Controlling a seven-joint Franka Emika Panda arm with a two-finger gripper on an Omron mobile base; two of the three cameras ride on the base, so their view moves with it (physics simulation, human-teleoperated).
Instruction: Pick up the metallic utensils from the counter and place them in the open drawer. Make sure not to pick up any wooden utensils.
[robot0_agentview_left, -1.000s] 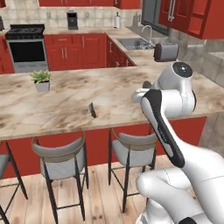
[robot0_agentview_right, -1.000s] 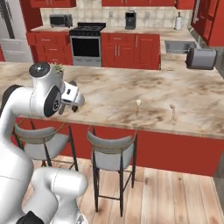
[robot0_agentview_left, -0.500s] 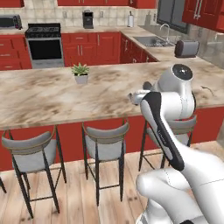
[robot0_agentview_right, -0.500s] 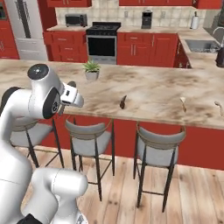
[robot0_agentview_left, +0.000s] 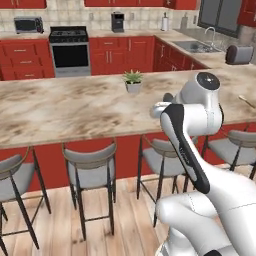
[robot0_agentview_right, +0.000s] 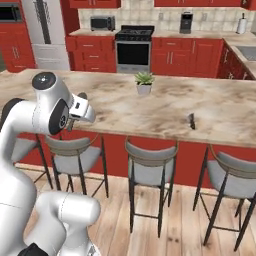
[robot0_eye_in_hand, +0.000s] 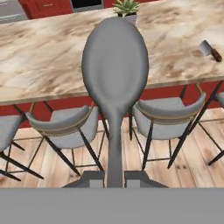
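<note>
Up close in hand view, gripper is shut tight on grey spoon. Right base view shows knife on counter w/ plant.

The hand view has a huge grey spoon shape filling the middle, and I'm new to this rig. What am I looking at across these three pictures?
The machine is a white arm on a driving base in a rendered kitchen. Two pictures come from cameras on the base, behind the arm to its left and right, looking over it at the marbled counter. The third comes from a camera on the hand, looking along the gripper.

The big grey shape is a metal spoon, held upright by its handle between the shut fingers; it looks huge because it is close to the lens.

On the counter stand a small potted plant and a short knife with a grey blade and dark handle, also seen in the right base view. Grey stools line the near side.
</note>
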